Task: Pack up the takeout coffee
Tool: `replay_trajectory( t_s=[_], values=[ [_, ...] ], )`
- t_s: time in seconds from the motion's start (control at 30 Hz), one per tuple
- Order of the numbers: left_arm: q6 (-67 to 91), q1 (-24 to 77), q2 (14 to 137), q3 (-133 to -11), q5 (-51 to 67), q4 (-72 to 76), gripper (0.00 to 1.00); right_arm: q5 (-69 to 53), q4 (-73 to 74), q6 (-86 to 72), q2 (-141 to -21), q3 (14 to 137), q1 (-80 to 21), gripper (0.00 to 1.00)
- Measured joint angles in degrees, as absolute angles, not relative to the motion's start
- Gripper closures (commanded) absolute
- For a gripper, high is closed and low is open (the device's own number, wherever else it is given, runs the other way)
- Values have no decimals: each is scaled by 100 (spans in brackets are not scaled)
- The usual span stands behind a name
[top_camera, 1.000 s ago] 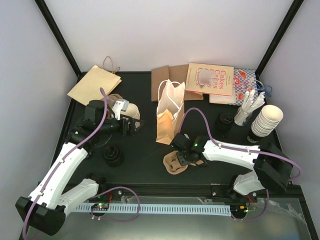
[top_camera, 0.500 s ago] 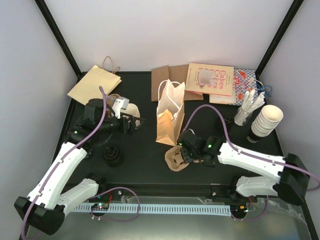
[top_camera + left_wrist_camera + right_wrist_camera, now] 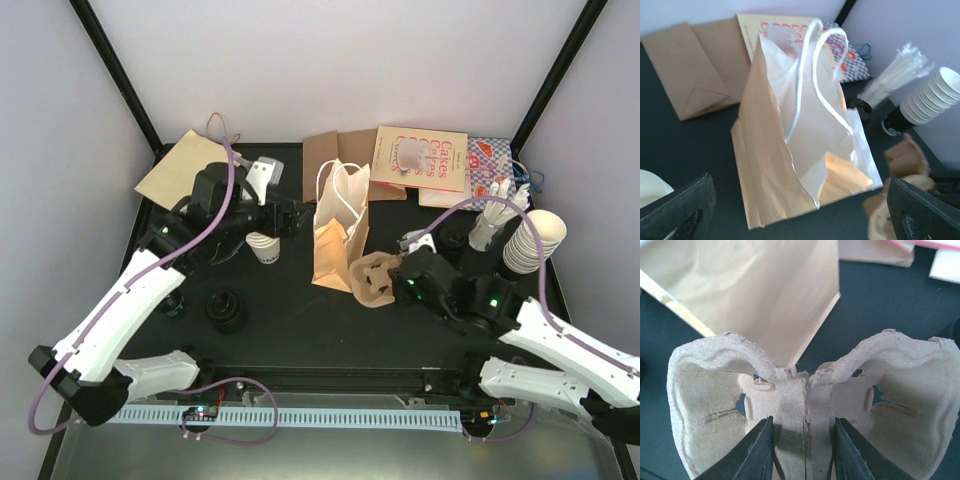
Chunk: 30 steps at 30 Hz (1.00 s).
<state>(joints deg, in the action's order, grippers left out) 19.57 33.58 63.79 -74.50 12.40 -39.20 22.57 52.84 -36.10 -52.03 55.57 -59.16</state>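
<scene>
Black tabletop, closed in by pale walls and black corner posts, fills the overhead view. At 10 o'clock a flat tan bag (image 3: 186, 170) lies on the far-left corner. Just right of it the left gripper (image 3: 292, 216) hangs above the table with its jaws spread wide and nothing between them; its wrist camera looks across at the standing bag. A stack of white paper cups (image 3: 263, 247) stands at 7 o'clock from that gripper, apart from the fingers. The black lid (image 3: 226, 311) sits on the table at 7 o'clock from the cups, apart from them.

At centre a tan paper bag (image 3: 335, 240) with white handles stands upright, its mouth open. At 4 o'clock from the bag, just beside its base, the right gripper (image 3: 803, 450) is clamped on the middle rib of a brown pulp cup tray (image 3: 715, 390), which is lifted and tilted. Toward 2 o'clock white wrapped straws (image 3: 497, 212) stand in a clear holder, with a stack of white cups (image 3: 532, 240) just beside them.
</scene>
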Motion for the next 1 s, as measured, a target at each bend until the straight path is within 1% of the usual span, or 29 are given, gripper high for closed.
replay_trajectory(
  t_s=[0.17,0.27,0.33,0.5,0.6,0.67,0.73,0.8,0.83,0.87,0.9,1.0],
  values=[
    [1953,3465,7032,-8291,633,-4263,14,2753,5583,-3559,-4727,5894,-5913,66],
    [1955,3481,7483,-8720,419,-4480,21,2961,5673,-3457,-4488,6069,-5913,66],
    [1933,3505,7856,-9021,346,-4576,23,3057,5712,-3389,-4379,6182,-5913,66],
    [1905,3594,8534,-9303,318,-4740,24,3312,5848,-3179,-4285,6626,-5913,66],
    [1896,3682,8766,-9349,311,-4849,31,3454,5881,-3044,-4285,6871,-5913,66],
    [1898,3730,8866,-9365,296,-4925,38,3524,5887,-2956,-4289,6997,-5913,66],
    [1907,3760,8954,-9373,259,-5022,49,3575,5878,-2860,-4298,7109,-5913,66],
    [1922,3765,9087,-9437,209,-5157,70,3590,5865,-2781,-4309,7188,-5913,66],
    [1940,3765,9185,-9504,169,-5236,84,3588,5854,-2727,-4316,7216,-5913,66],
    [1977,3765,9279,-9574,143,-5308,96,3586,5835,-2683,-4324,7242,-5913,66],
    [1964,3765,9386,-9673,97,-5406,98,3586,5819,-2646,-4335,7262,-5913,66],
    [1903,3765,9629,-9961,-93,-5649,99,3538,5745,-2477,-4418,7387,-5913,66]
  ],
)
